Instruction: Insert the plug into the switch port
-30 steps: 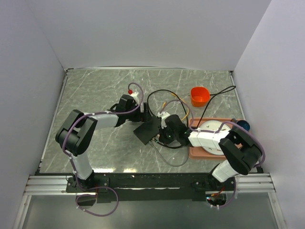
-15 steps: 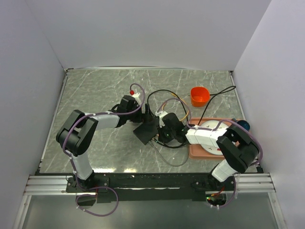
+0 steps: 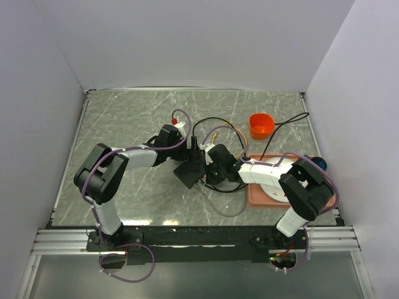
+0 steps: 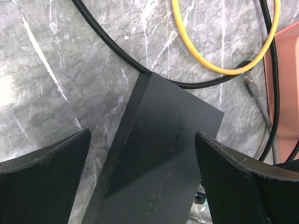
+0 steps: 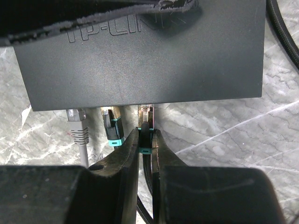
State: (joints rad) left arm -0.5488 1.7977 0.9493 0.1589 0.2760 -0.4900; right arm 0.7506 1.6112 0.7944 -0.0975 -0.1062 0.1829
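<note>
The switch (image 3: 191, 172) is a flat matte-black box lying at an angle on the marble table. My left gripper (image 3: 191, 154) hangs open over its far end, and in the left wrist view its fingers (image 4: 56, 163) stand on either side of the switch (image 4: 159, 158). My right gripper (image 5: 145, 134) is shut on the plug (image 5: 145, 122), a black connector with a teal band. The plug's clear tip sits at the port edge of the switch (image 5: 140, 60), right of two other plugs.
A grey plug (image 5: 76, 120) and a black-and-teal plug (image 5: 111, 125) sit in neighbouring ports. Black and yellow cables (image 4: 219, 70) loop beyond the switch. An orange cup (image 3: 261, 125) stands at the back right, and a pink tray (image 3: 254, 198) with a white plate lies right.
My right gripper has barely moved and still holds the plug at the switch's port edge. The left gripper has shifted slightly over the switch and stays open.
</note>
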